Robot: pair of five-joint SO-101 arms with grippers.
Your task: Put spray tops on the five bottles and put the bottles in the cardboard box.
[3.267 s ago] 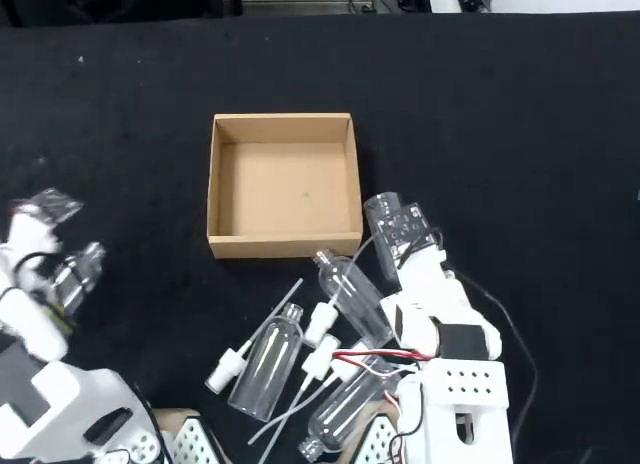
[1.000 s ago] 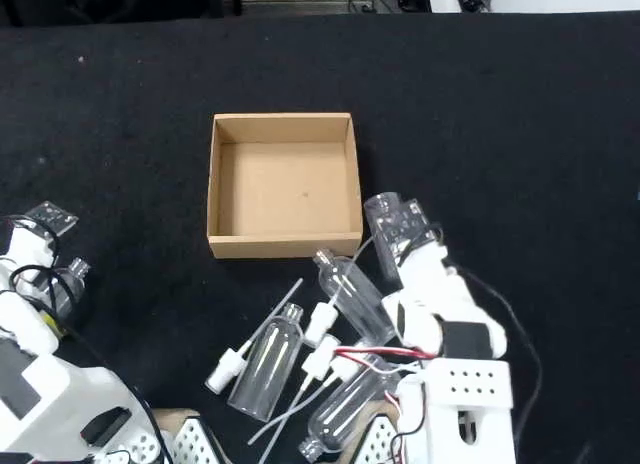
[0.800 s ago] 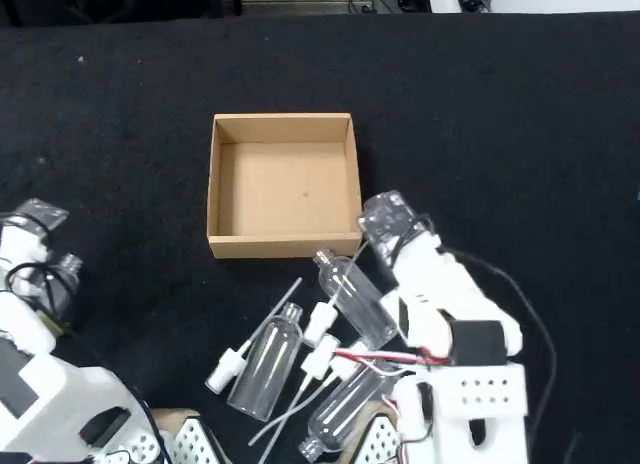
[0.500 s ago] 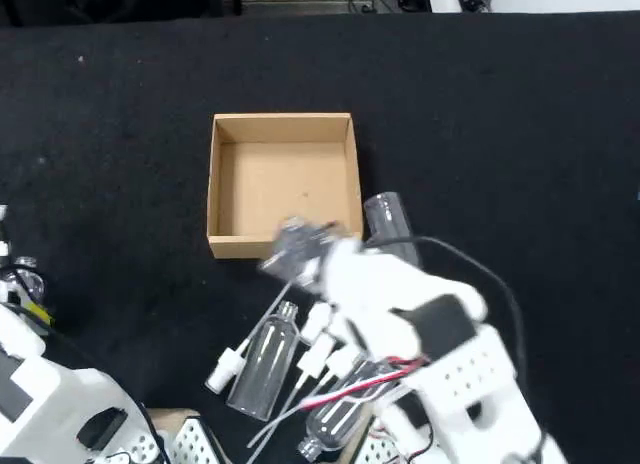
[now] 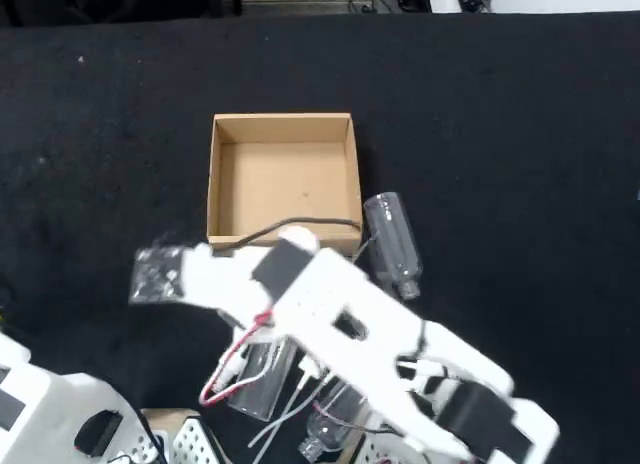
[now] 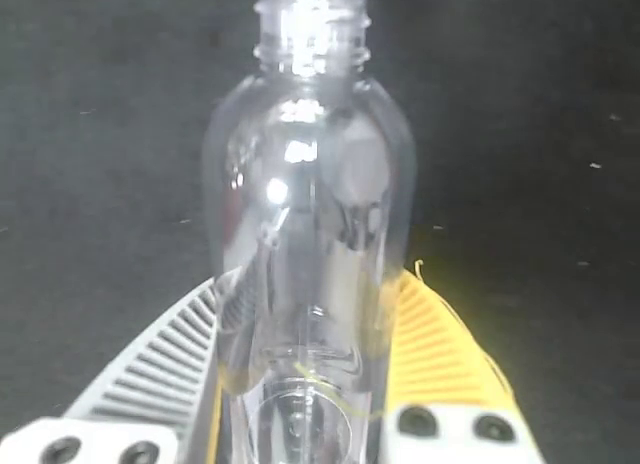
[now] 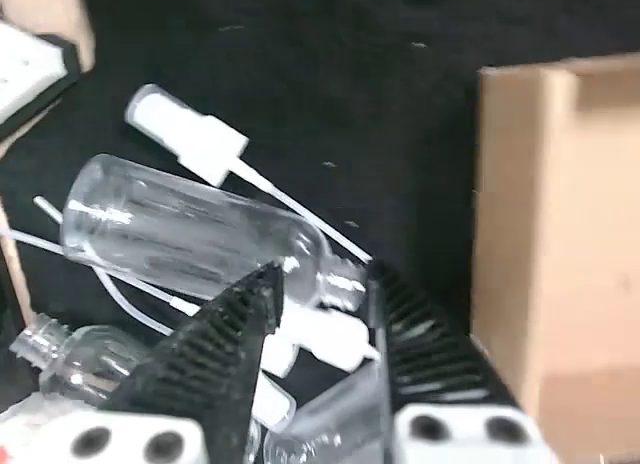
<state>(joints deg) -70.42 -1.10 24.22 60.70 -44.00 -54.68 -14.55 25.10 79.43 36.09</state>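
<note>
My left gripper point(image 6: 310, 319) is shut on a clear, uncapped bottle point(image 6: 310, 184), which stands upright between its grey and yellow fingers over the black cloth. My right arm stretches leftward across the bottle pile, and its gripper point(image 5: 155, 276) hangs left of and in front of the cardboard box point(image 5: 213, 184). In its wrist view the right gripper point(image 7: 325, 279) is open above the neck of a lying clear bottle point(image 7: 190, 234). A white spray top point(image 7: 190, 139) with its tube lies beside that bottle. Another capless bottle point(image 5: 390, 239) lies right of the box.
The box point(image 7: 550, 234) has nothing in it. More bottles point(image 5: 330, 424) and spray tubes lie partly under the right arm near the front edge. A further bottle neck point(image 7: 65, 359) shows close to the right gripper. Black cloth covers the table.
The right arm has swung left from beside the bottle right of the box, across the pile. The left gripper with its bottle has drawn back off the left edge of the high view.
</note>
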